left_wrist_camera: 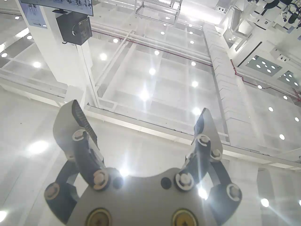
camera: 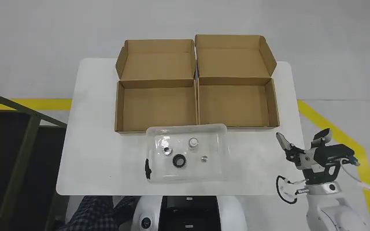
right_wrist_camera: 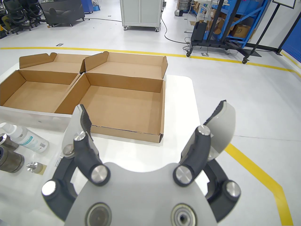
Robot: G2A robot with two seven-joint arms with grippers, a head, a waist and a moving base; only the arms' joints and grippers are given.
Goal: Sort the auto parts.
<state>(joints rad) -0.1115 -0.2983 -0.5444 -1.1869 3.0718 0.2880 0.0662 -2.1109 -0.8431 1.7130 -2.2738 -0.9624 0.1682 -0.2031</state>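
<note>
I can't name the parts [camera: 180, 161] in the tray [camera: 186, 128] (too small); fingers on my right gripper [right_wrist_camera: 152, 111] and left gripper [left_wrist_camera: 140, 109] spread wide, empty.

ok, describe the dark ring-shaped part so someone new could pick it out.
On the white table, a clear tray sits on the robot's side of two open cardboard boxes. The dark ring lies in the tray's near half, about mid-width. It alone is black and hollow; the white bottle and small silver stud beside it are pale.
</note>
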